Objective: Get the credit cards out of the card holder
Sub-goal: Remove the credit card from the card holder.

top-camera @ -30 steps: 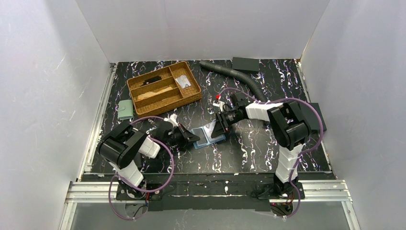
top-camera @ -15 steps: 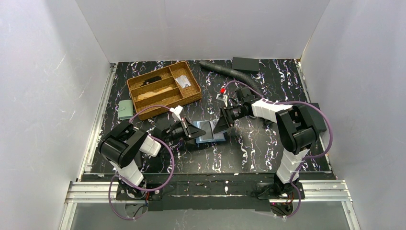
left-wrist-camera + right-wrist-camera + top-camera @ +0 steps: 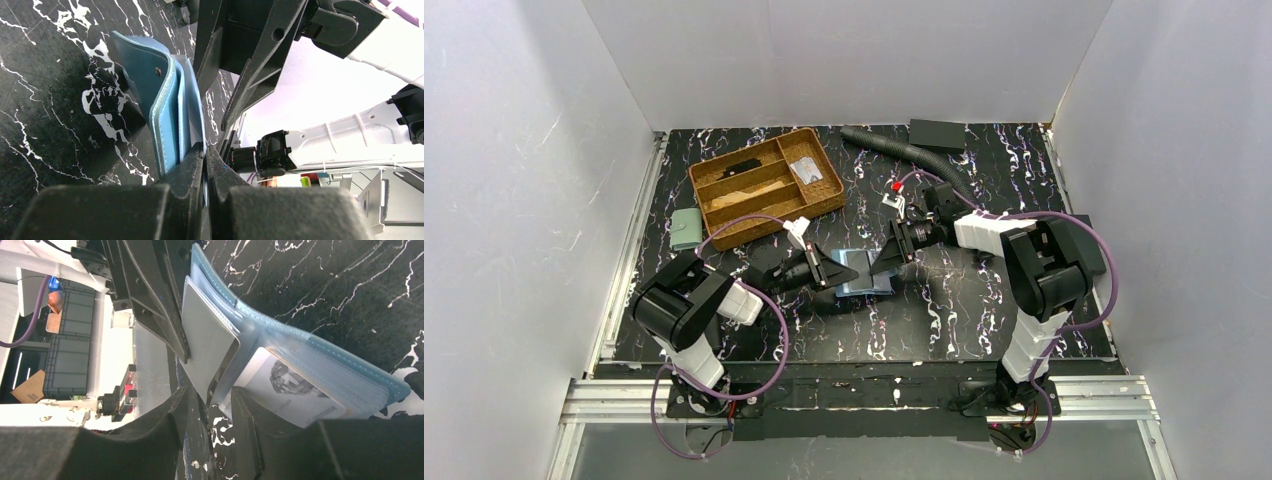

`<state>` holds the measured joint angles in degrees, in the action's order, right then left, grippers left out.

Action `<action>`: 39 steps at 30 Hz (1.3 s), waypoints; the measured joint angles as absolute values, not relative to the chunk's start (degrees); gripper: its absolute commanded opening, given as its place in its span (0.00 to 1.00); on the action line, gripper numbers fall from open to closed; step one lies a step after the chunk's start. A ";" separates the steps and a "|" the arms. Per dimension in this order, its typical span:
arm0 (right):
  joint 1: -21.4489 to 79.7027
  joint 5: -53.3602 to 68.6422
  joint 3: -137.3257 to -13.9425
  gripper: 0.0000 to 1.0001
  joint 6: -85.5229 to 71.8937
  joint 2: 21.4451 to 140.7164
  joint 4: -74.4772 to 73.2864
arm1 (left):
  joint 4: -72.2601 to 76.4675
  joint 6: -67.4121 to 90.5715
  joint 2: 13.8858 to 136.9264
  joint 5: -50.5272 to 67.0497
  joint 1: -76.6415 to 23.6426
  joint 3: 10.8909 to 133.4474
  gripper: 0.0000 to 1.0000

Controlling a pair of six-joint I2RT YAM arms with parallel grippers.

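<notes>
On marbled table [image 3: 924, 325], open card holder [image 3: 865, 277], card [image 3: 287, 390] print illegible

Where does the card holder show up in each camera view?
Top external: card holder at mid-table.
Left wrist: card holder upper left of centre, seen edge-on.
Right wrist: card holder from centre to right, spread open.
Shared landmark: the black marbled table.
</notes>
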<state>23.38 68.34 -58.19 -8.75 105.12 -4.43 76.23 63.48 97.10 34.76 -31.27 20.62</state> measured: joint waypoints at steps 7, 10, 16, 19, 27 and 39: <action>23.27 70.13 -58.04 0.40 -12.27 105.12 -0.30 | 76.36 63.55 97.10 35.16 -31.77 21.23 0.00; 23.24 70.74 -57.49 0.38 -13.37 105.12 1.21 | 76.55 63.68 97.10 35.35 -32.01 21.52 0.00; 22.98 71.11 -57.25 0.33 -14.81 105.12 2.26 | 76.75 63.72 97.10 35.42 -32.12 21.58 0.00; 22.83 71.16 -57.17 0.32 -15.25 105.12 3.05 | 76.84 63.77 97.10 35.38 -32.12 21.58 0.00; 22.46 71.64 -56.05 0.22 -17.08 105.06 5.06 | 77.45 64.69 97.38 34.52 -32.01 21.50 0.00; 22.20 72.18 -55.59 0.01 -18.33 105.06 6.39 | 78.19 65.45 98.04 33.76 -31.55 21.26 0.15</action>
